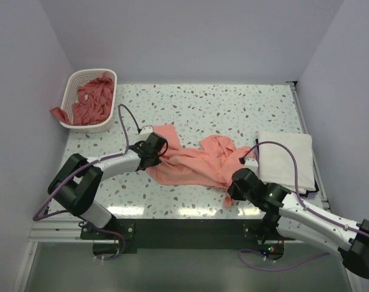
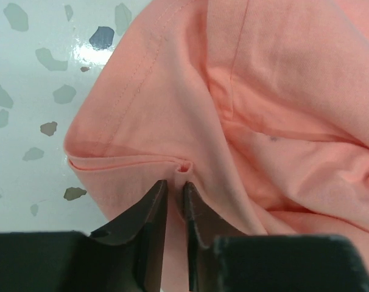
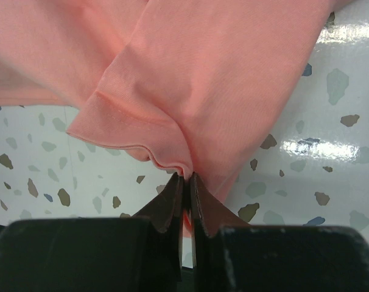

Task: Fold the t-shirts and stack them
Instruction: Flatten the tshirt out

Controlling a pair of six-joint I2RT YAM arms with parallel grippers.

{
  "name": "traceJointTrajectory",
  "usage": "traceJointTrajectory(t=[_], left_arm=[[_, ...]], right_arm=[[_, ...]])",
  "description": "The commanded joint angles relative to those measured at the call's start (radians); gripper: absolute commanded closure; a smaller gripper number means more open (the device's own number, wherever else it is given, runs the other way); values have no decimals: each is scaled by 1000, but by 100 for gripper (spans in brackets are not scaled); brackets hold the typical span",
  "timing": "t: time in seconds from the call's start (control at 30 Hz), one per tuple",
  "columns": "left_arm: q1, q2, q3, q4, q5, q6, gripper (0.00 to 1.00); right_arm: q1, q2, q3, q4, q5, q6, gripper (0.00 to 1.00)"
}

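Observation:
A crumpled salmon-pink t-shirt [image 1: 190, 161] lies spread across the middle of the speckled table [image 1: 203, 100]. My left gripper [image 1: 159, 152] sits at its left edge. In the left wrist view the jaws [image 2: 175, 182] pinch a small fold of the pink cloth [image 2: 263, 91] by a hem. My right gripper [image 1: 232, 193] is at the shirt's near right corner. In the right wrist view it [image 3: 187, 176] is shut on the hemmed edge of the cloth [image 3: 221, 73], which hangs lifted above the table. A folded white t-shirt [image 1: 286, 159] lies flat at the right.
A white lattice basket [image 1: 114, 91] stands at the far left corner with more pink t-shirts [image 1: 92, 100] heaped in it, one hanging over its left rim. Purple cables loop over both arms. A metal rail runs along the table's right edge [image 1: 303, 121].

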Motion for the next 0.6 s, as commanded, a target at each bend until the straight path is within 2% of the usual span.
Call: traceJointTrajectory(t=[0.0,0.03,0.17,0.5,0.57], left_arm=[[-4,-37,28,-23,-51,-16,80],[-4,-46,25,-26,-53,-19,86],[-4,-115,13,-60,-64,-33,97],[-3,-366,-81,-220,-106,-129,100],[-3,-446,-139,-250,-116,-186,100]], right_arm=[[0,-13,-6,9,15,23,98],[0,-16,-6,7,15,21,98],[0,-22,-2,-2,15,23,98],[0,-39,-8,-14,10,36,97],[0,-45,-5,-30,15,47,90]])
